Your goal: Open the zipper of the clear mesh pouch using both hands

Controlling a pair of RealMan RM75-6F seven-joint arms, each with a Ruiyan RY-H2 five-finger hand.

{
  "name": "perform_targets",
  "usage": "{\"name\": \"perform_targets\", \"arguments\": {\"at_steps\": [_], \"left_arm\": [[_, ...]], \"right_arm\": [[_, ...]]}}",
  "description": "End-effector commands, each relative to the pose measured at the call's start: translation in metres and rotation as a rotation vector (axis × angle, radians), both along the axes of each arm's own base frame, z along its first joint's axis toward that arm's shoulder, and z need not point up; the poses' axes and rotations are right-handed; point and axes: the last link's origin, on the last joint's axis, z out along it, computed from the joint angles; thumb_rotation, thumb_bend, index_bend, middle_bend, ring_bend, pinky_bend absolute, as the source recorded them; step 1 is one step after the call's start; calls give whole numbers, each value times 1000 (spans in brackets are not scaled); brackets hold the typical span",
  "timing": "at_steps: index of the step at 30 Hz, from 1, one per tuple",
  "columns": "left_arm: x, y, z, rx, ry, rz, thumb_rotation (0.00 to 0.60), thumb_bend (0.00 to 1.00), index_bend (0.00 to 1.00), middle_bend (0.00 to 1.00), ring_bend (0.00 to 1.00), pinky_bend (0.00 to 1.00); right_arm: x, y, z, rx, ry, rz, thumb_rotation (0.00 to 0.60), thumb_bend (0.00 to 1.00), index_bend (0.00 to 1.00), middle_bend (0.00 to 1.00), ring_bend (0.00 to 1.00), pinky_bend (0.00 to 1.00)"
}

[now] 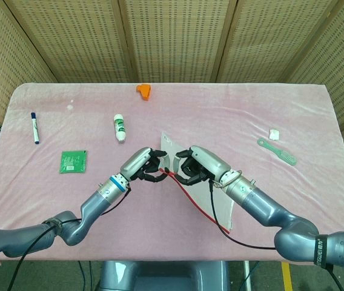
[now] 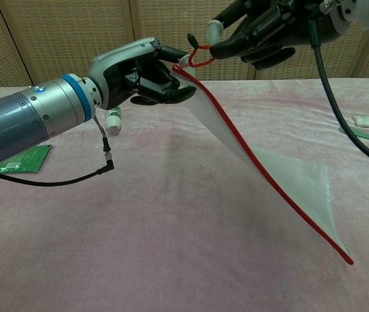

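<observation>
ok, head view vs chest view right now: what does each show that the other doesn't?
Head view only: blue marker, orange piece, whole green comb and the table's full outline.

Chest view only: the red pull loop pinched by the right hand, and the pouch hanging in the air from its top corner, held by the left hand.

Both: the two hands together at the mesh pouch, its red zipper edge, the green card, the white tube.

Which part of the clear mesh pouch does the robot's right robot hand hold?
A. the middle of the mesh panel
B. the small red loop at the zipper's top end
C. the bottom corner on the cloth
B: in the chest view the right robot hand pinches the red pull loop above the pouch.
</observation>
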Motion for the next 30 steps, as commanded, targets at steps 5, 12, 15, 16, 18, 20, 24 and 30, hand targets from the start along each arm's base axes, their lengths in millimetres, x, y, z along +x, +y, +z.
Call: {"name": "perform_targets", "arguments": {"at_steps": [5, 12, 15, 16, 18, 20, 24, 30], "left_arm": [[5, 2, 8, -6, -68, 42, 600, 753, 849, 1000, 893, 1000], [10, 1, 12, -8, -95, 47, 600, 756, 853, 1000, 892, 1000], [11, 0, 14, -9, -99, 43, 600, 760, 854, 1000, 893, 1000], [12, 0, 14, -8, -99, 41, 600, 760, 855, 1000, 893, 1000], [12, -1, 15, -11, -103, 40, 600, 761, 856, 1000, 893, 1000], [13, -2, 16, -13, -104, 38, 600, 766, 860, 1000, 892, 1000], [15, -4, 17, -15, -108, 32, 600, 775, 866, 1000, 892, 1000], [17, -5, 22, -6, -118, 23, 600, 777, 869, 1000, 893, 1000]], "right_arm": [[-14, 14, -17, -27, 43, 36, 600, 1000, 833, 977, 943, 1000], [-17, 10, -30, -54, 78, 45, 600, 1000, 834, 980, 945, 1000], [-18, 8, -33, -62, 87, 34, 600, 1000, 834, 980, 945, 1000], [-18, 7, -34, -65, 91, 31, 600, 1000, 835, 980, 945, 1000], [-19, 6, -35, -71, 96, 25, 600, 1000, 835, 980, 946, 1000], [-19, 4, -35, -77, 97, 17, 600, 1000, 835, 980, 946, 1000], [-19, 1, -35, -92, 100, 5, 600, 1000, 835, 981, 947, 1000], [-23, -5, -36, -113, 118, -22, 600, 1000, 836, 981, 947, 1000]]}}
